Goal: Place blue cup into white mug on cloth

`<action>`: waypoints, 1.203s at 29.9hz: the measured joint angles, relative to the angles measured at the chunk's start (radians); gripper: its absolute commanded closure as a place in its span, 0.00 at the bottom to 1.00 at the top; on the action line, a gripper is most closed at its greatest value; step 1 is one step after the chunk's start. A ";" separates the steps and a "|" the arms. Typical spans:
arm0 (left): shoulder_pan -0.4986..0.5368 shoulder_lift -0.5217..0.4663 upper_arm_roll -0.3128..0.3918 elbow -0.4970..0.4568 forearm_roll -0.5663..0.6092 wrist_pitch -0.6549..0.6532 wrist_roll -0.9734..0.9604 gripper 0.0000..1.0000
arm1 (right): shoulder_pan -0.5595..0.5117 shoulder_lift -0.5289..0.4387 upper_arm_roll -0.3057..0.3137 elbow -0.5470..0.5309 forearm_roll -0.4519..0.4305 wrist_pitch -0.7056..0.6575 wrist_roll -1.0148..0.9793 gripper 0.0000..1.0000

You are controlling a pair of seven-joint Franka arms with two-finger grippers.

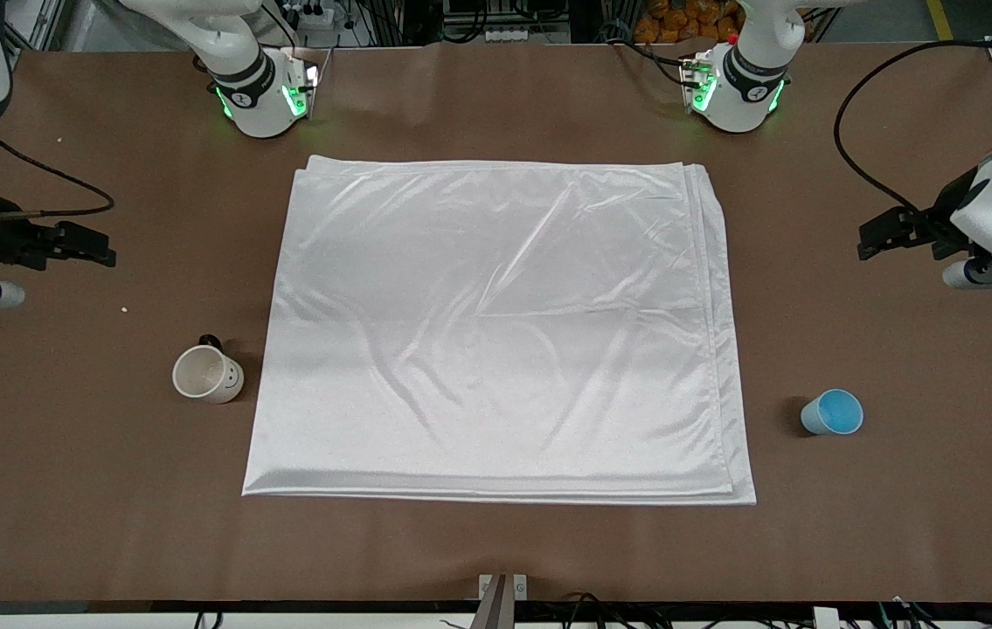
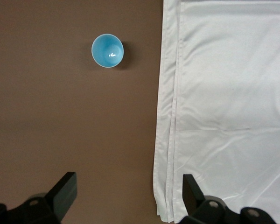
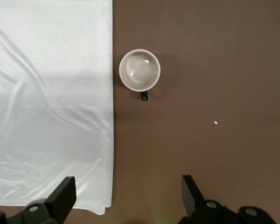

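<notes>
A: Entry, end effectors first. Left end effector (image 2: 126, 198) hangs over bare table (image 1: 898, 524) at the left arm's end, fingers spread wide, nothing between them. Its wrist view shows the layered edge of the cloth (image 2: 233, 107) under one finger and brown table under the other.

B: Right one?

A: Right end effector (image 3: 126, 198) is the mirror case: over the table at the right arm's end, fingers wide apart, empty. Neither one touches anything.

B: Positions of the task items?

A: Blue cup (image 1: 832, 412) stands upright on the table, off the cloth (image 1: 496, 332), toward the left arm's end and nearer the front camera than the left end effector (image 1: 889, 234). In the left wrist view the blue cup (image 2: 108, 50) sits beside the cloth edge with a clear strip of table between. White mug (image 1: 208, 373) stands upright on the table just beside the cloth's edge at the right arm's end, handle turned away from the front camera. The right wrist view shows the white mug (image 3: 139, 71) empty.

B: Progress?

A: My judgement: nothing done yet. Mug is not on the cloth, cup is not in the mug. Remaining: get the mug onto the cloth, grasp the cup, lower it into the mug.
</notes>
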 measured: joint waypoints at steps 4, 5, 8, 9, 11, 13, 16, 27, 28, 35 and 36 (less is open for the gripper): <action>0.009 0.057 0.004 0.016 0.030 0.027 0.000 0.00 | -0.005 0.003 0.000 -0.033 0.009 0.001 -0.004 0.00; 0.012 0.071 0.004 0.019 0.034 0.035 0.000 0.00 | -0.006 0.003 0.000 -0.041 0.014 0.003 -0.004 0.00; 0.026 0.115 0.005 0.029 0.041 0.067 0.000 0.00 | -0.015 0.003 0.000 -0.069 0.033 0.019 -0.004 0.00; 0.031 0.128 0.005 0.030 0.044 0.077 0.001 0.00 | -0.018 0.003 0.000 -0.080 0.038 0.027 -0.004 0.00; 0.045 0.154 0.006 0.033 0.048 0.099 0.005 0.00 | -0.024 0.003 -0.001 -0.106 0.042 0.047 -0.005 0.00; 0.062 0.176 0.006 0.035 0.051 0.120 0.020 0.00 | -0.029 0.003 -0.001 -0.133 0.044 0.070 -0.006 0.00; 0.090 0.210 0.007 0.036 0.051 0.154 0.046 0.00 | -0.030 0.003 -0.001 -0.178 0.046 0.110 -0.008 0.00; 0.108 0.374 0.005 0.039 0.051 0.329 0.065 0.00 | -0.029 0.003 0.001 -0.324 0.049 0.287 -0.008 0.00; 0.107 0.390 0.004 0.040 0.051 0.346 0.065 0.00 | -0.029 0.003 0.001 -0.338 0.049 0.307 -0.008 0.01; 0.107 0.469 0.004 0.045 0.051 0.427 0.065 0.00 | -0.029 0.004 0.001 -0.429 0.050 0.440 -0.008 0.01; 0.107 0.476 0.004 0.047 0.051 0.435 0.065 0.00 | -0.029 0.004 0.001 -0.440 0.050 0.458 -0.008 0.01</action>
